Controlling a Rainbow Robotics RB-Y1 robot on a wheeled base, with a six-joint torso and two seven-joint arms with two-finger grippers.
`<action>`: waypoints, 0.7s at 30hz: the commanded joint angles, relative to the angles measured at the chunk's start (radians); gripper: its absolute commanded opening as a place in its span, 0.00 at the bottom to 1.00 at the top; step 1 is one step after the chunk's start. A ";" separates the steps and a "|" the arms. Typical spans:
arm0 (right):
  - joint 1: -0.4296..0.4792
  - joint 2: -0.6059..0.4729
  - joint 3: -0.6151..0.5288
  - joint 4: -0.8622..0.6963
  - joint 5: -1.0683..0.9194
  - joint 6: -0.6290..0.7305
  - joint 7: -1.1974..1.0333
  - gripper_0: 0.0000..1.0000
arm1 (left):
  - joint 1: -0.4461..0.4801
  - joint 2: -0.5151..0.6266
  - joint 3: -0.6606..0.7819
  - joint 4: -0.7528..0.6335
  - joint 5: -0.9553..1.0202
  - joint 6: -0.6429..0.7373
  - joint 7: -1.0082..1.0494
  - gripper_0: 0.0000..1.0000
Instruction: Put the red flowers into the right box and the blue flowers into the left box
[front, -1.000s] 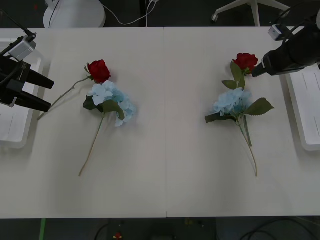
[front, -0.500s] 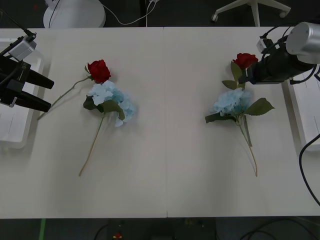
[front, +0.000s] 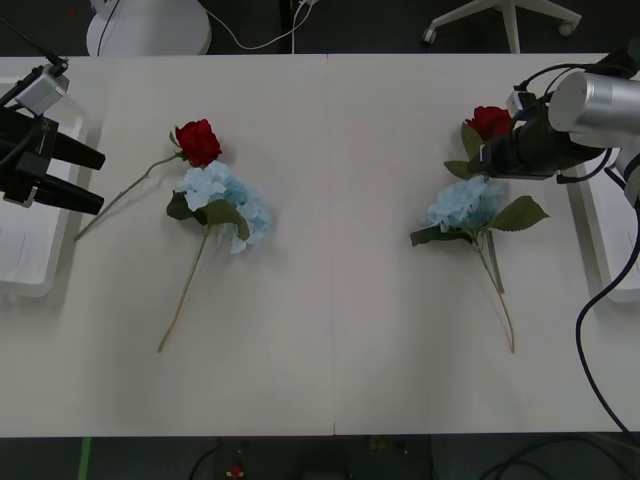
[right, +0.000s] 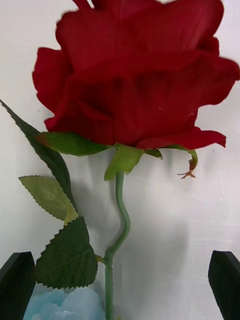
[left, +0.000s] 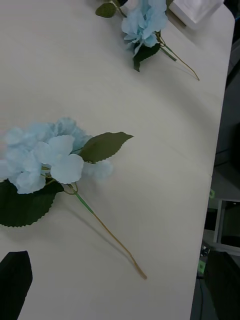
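The right claw (front: 487, 158), fingers apart, straddles the thin green stem of the deep-red artificial rose (front: 491, 121) at the white counter's (front: 330, 330) two o'clock. Next: clamp that stem. The left claw (front: 88, 180) waits spread at nine o'clock.

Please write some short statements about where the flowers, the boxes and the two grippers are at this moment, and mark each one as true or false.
1. The right gripper is at the red rose on the robot's right side, fingers open. True.
2. A red rose already lies in the right box. False: both roses lie on the table.
3. The left gripper holds a blue flower. False: it is open and holds nothing, above the left box.
4. Each red rose lies next to a blue flower cluster. True.
5. The left red rose stands upright. False: it lies flat.
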 joint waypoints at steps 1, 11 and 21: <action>-0.051 0.026 -0.014 0.009 0.027 -0.008 -0.050 1.00 | -0.016 0.011 0.027 0.005 -0.009 -0.056 -0.036 1.00; -0.051 0.046 -0.012 0.039 0.076 0.026 -0.077 1.00 | -0.017 -0.044 0.027 -0.015 -0.201 -0.261 -0.036 1.00; -0.051 0.069 -0.014 0.039 0.123 0.029 -0.109 1.00 | -0.017 -0.105 0.027 -0.009 -0.546 -0.390 -0.036 1.00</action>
